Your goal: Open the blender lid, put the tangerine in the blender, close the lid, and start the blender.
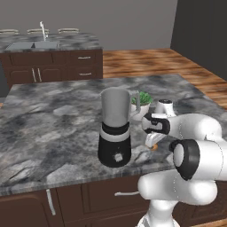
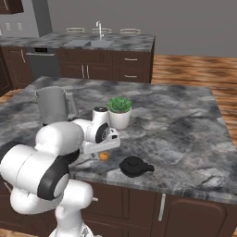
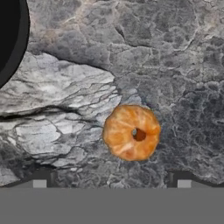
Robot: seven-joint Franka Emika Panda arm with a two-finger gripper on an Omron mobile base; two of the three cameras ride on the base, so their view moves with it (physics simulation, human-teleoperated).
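Two spread fingers (image 3: pixel 183 180) above tangerine (image 3: pixel 131 132), bare counter (image 3: pixel 183 65) around

Hand view: the gripper (image 3: pixel 111 181) shows just the tops of its two finger tips, the rest cut by the lower edge. To the upper left of the gripper, a black curved body, most likely the blender (image 3: pixel 9 39) lid, is cut by the left and top edges.

Left base view: the tangerine (image 1: pixel 154 146) appears as an orange sliver beneath the hand, the rest hidden by the arm. The plant pot (image 1: pixel 141 105) behind the hand is partly covered by the jar handle.

Right base view: the arm's shoulder hides the blender's base; only the jar (image 2: pixel 52 105) stands clear above it.
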